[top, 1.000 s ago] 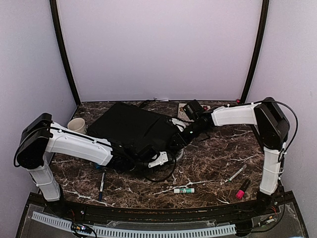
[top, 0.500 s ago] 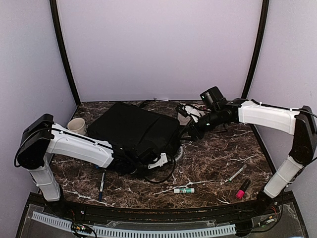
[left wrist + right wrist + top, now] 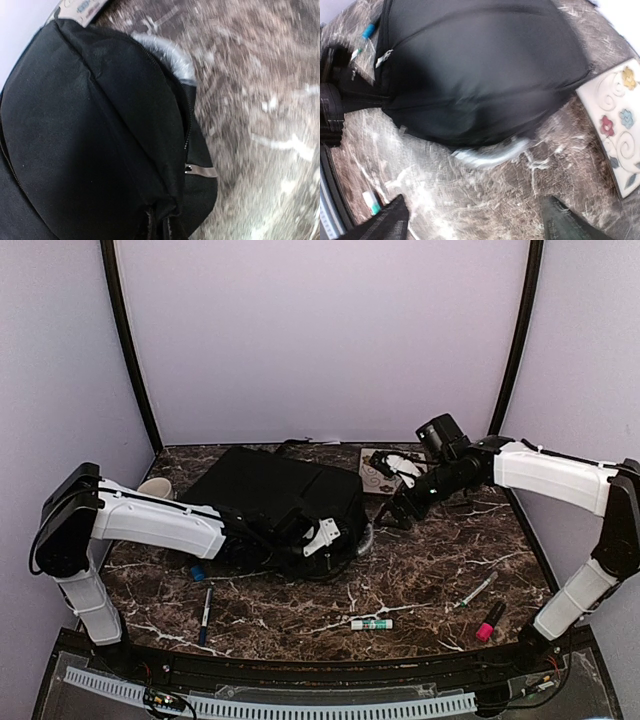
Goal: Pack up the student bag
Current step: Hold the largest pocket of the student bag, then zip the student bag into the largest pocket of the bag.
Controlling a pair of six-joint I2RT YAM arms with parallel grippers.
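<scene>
Right fingers (image 3: 390, 222) withdrew, now spread | left fingers (image 3: 150, 227) pinch student bag (image 3: 270, 495), tips obscured

lab booth (plain lilac walls (image 3: 320, 340))

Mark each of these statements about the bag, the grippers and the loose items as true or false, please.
1. The left gripper is shut on the fabric of the student bag. True.
2. The right gripper grips the bag. False: its jaws stand wide open and empty, over the table beside the bag.
3. A glue stick lies on the table, outside the bag. True.
4. The pink marker is packed in the bag. False: it lies on the table near the right front corner.
</scene>
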